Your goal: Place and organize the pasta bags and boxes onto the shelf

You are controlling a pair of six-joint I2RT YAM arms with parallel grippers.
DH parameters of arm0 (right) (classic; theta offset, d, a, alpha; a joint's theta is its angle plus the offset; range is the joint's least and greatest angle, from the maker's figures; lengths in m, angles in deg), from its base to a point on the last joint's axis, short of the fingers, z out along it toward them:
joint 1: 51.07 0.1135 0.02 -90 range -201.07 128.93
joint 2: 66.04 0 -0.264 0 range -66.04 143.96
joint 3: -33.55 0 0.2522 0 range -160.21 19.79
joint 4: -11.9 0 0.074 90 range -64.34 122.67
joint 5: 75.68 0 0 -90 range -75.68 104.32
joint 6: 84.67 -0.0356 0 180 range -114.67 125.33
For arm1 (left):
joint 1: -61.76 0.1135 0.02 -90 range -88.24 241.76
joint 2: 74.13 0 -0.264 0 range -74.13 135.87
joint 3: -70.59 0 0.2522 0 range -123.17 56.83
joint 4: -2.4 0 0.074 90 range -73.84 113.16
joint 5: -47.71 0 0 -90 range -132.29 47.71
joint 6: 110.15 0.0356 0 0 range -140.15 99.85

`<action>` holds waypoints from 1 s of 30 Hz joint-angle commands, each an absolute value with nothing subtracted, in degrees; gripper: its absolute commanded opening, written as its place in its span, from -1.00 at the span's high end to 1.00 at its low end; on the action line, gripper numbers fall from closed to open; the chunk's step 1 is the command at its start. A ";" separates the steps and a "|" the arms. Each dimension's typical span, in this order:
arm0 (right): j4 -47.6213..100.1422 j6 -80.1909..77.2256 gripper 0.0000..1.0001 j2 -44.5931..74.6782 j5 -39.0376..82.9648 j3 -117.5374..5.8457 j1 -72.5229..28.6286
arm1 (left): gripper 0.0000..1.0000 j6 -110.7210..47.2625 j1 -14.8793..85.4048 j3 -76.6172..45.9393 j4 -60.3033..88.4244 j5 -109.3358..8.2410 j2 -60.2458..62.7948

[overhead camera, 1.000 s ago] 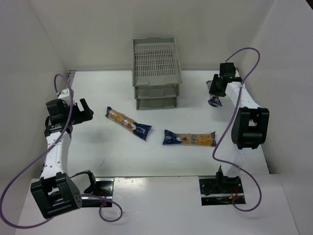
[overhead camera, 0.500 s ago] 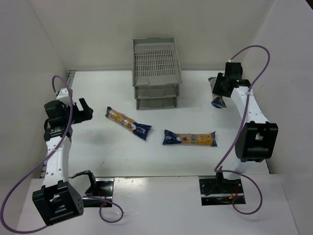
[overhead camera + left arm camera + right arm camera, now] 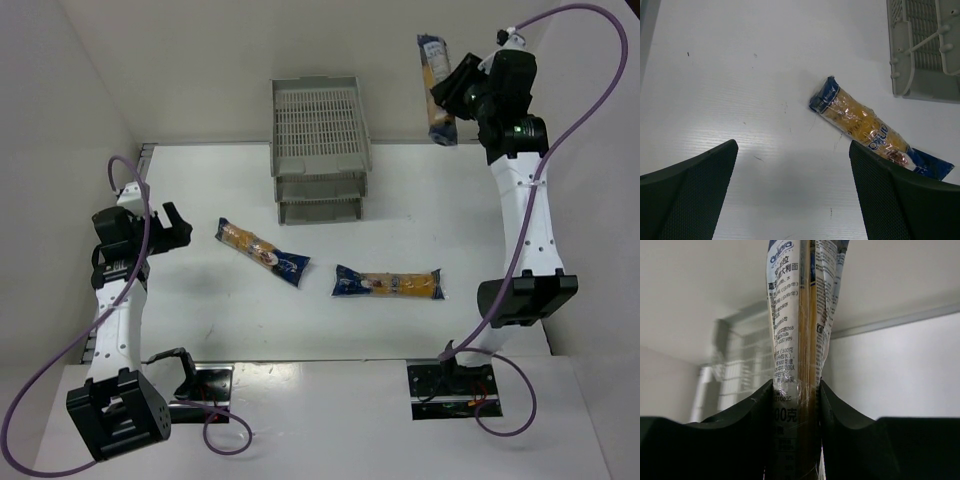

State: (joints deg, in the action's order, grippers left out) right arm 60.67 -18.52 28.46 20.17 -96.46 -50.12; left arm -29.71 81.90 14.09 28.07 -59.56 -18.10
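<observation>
The grey three-tier shelf (image 3: 320, 145) stands at the back middle of the table. My right gripper (image 3: 452, 92) is raised high to the right of the shelf and is shut on a pasta pack (image 3: 435, 88) that hangs upright; in the right wrist view the pack (image 3: 797, 340) is pinched between the fingers (image 3: 750, 415), with the blurred shelf (image 3: 735, 375) behind. A second pack (image 3: 262, 252) lies diagonally left of centre, also in the left wrist view (image 3: 865, 127). A third pack (image 3: 388, 284) lies flat in the middle. My left gripper (image 3: 172, 226) is open and empty, left of the second pack.
White walls close in the table on the left, back and right. The shelf's corner (image 3: 920, 55) shows at the top right of the left wrist view. Purple cables loop from both arms.
My right gripper has lifted its pasta pack from near the table's back right up high, well above the top of the shelf. The left arm has barely moved.
</observation>
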 commanded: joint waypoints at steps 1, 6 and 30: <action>54.76 -29.18 1.00 30.90 24.52 -106.23 -47.04 | -0.99 -32.01 81.80 13.85 25.74 -60.66 -18.50; 56.16 -28.59 1.00 36.34 16.20 -116.07 -36.24 | -0.99 -33.94 81.80 13.24 25.74 -58.47 -17.35; 53.70 -24.29 1.00 56.91 -13.53 -121.55 -19.26 | -0.99 -35.00 81.80 17.46 25.30 -57.93 -20.96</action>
